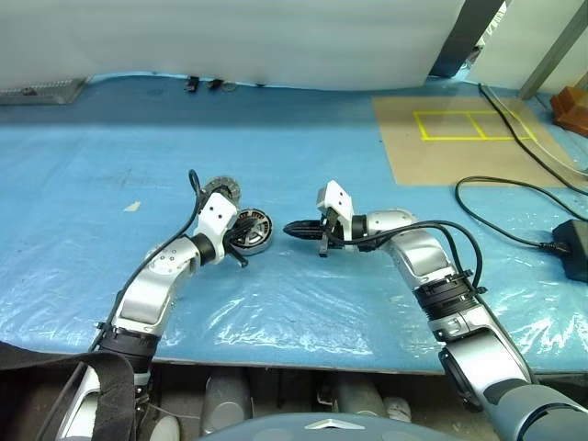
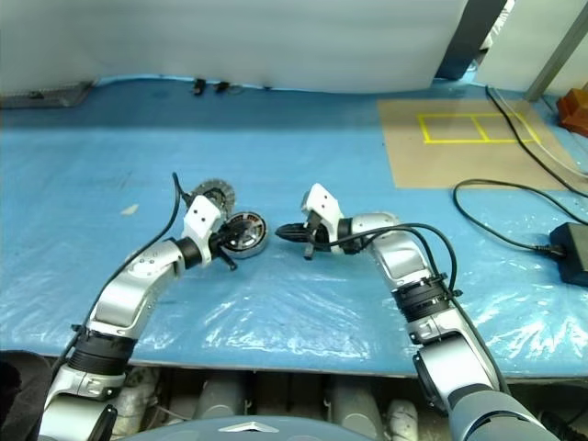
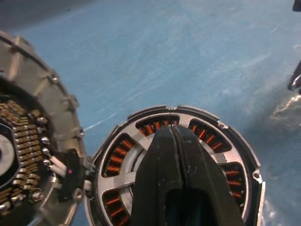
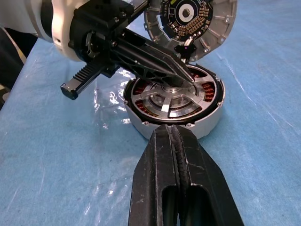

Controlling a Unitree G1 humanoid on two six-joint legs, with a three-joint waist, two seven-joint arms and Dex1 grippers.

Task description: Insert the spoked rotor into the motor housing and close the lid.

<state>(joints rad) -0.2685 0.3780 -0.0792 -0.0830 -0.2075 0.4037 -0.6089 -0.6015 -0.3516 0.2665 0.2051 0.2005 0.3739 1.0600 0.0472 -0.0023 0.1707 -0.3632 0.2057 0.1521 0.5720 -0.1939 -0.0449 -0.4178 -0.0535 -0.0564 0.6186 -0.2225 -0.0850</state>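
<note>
The motor housing [image 4: 175, 104] lies on the blue surface [image 1: 303, 312] with the spoked rotor [image 4: 169, 101] inside. The closed left hand [image 4: 186, 75] touches the rotor; the closed, empty right hand [image 1: 299, 230] is at its 3 o'clock. The lid [image 4: 190, 21] leans at 11 o'clock.

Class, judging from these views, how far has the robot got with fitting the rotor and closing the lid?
Done: the spoked rotor sits inside the motor housing. In hand: the shut left gripper presses on the rotor's hub; the right gripper waits shut beside it. Left: the lid stands open.

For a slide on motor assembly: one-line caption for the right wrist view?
Shut left gripper presses on the spoked rotor seated in the motor housing; lid lies open behind.
</note>
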